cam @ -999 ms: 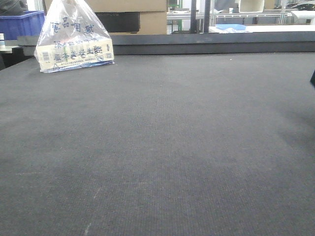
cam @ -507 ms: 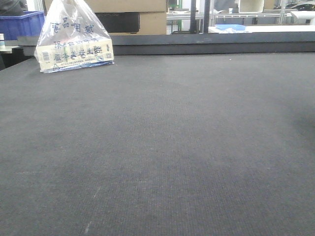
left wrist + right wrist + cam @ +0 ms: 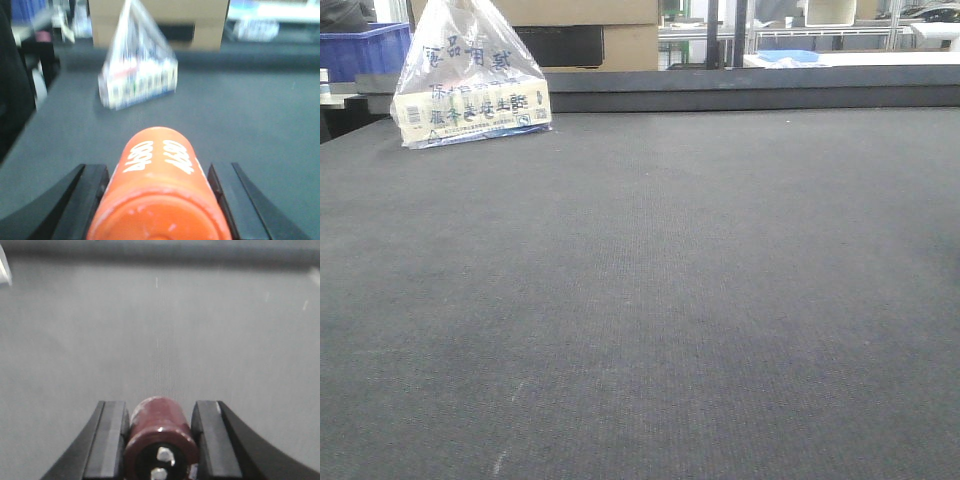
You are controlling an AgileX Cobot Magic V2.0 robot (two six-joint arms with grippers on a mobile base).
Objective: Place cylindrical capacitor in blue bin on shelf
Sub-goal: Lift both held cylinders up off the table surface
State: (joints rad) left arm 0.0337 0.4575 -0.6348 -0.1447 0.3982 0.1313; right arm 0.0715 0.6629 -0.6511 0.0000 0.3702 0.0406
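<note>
Saw right gripper [image 3: 160, 410] clamped on dark maroon cylindrical capacitor [image 3: 161, 435], silver terminals facing the wrist camera, held over dark grey woven mat [image 3: 670, 300]. Saw left gripper [image 3: 157, 170] clamped on orange cylinder with white lettering [image 3: 160, 190]. Noted clear printed plastic bag [image 3: 470, 80] resting on mat, far left. Spotted brown cardboard box [image 3: 590, 25] and blue plastic crate [image 3: 360, 50] beyond far edge.
</note>
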